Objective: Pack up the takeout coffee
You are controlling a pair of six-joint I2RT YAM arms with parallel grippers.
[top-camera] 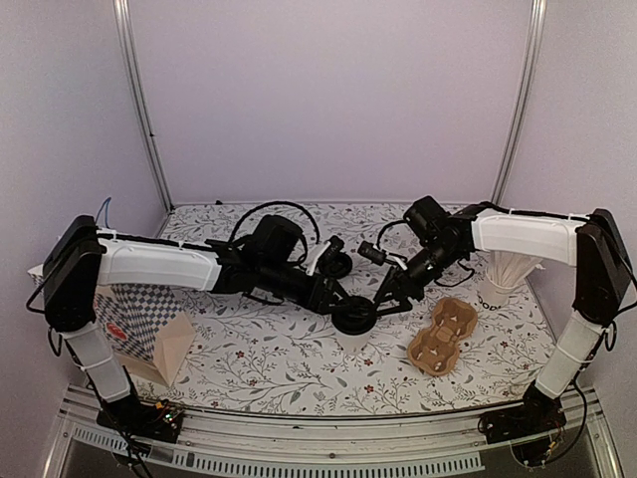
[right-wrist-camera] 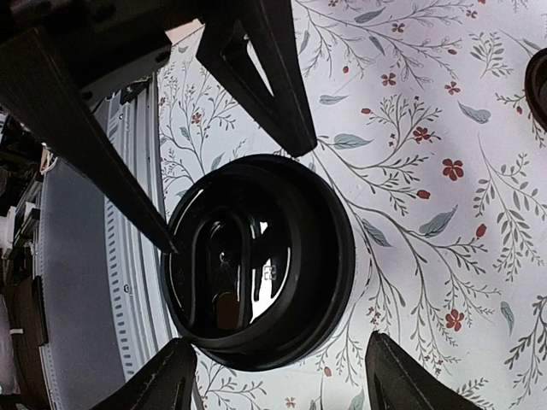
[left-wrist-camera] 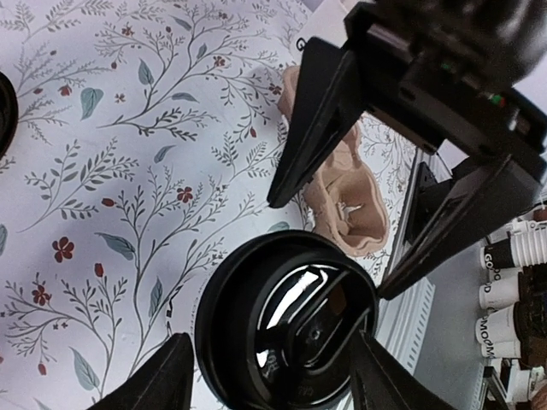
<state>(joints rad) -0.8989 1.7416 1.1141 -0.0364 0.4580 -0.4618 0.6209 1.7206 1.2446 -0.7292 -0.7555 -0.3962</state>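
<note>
Jaws on left gripper (left-wrist-camera: 272, 354) and right gripper (right-wrist-camera: 280, 350) both spread, holding nothing. Takeout coffee (top-camera: 353, 317) stands upright between them, equally near both; cup carrier (top-camera: 443, 337) on its right.

Tally of things on the floral table (top-camera: 259, 368)
Two arms (top-camera: 159, 264) (top-camera: 523, 237); one black-lidded takeout coffee (top-camera: 353, 316); one cup of white sticks (top-camera: 495, 292); one cardboard cup carrier (top-camera: 443, 337); one checkered paper bag (top-camera: 127, 317).

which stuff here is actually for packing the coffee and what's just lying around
For the job: takeout coffee; cardboard cup carrier; probably the checkered paper bag.
Lying about: cup of white sticks; second black lid.
</note>
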